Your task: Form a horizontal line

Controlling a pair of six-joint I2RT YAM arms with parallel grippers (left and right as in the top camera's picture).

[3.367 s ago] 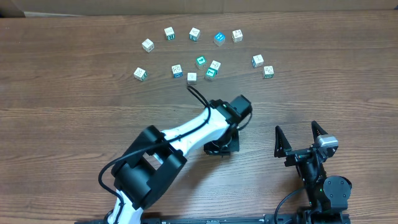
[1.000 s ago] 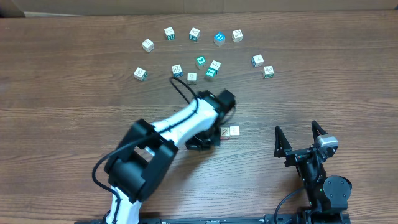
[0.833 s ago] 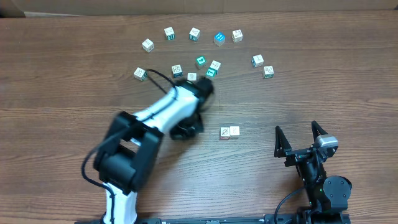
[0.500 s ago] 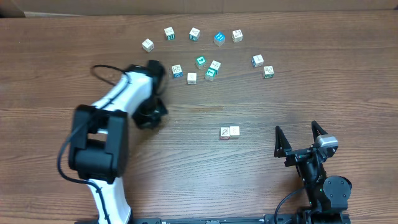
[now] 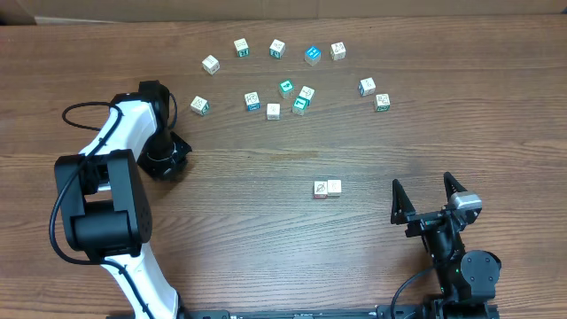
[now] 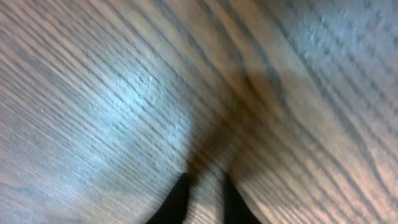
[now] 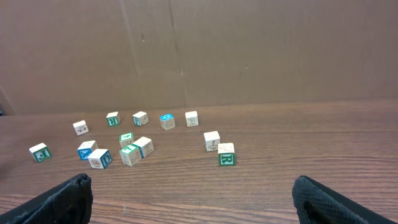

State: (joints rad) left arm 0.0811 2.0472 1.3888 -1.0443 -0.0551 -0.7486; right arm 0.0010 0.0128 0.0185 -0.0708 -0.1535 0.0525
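Note:
The horizontal line is a short row of two small white-sided cubes touching side by side, right of the table's middle. My left gripper hangs over bare wood at the far left, well away from the row. In the left wrist view, blurred by motion, its fingertips stand a narrow gap apart with only wood grain between them. My right gripper rests near the front right, wide open and holding nothing, to the right of the row and nearer the front.
Several loose picture cubes lie scattered along the far side, also visible in the right wrist view as loose cubes. The nearest to my left gripper is a green-faced cube. A brown cardboard wall backs the table.
My left arm swung away from the two-cube row, sweeping left across the table to the far left. Its jaws parted slightly. The row and the right arm stayed put.

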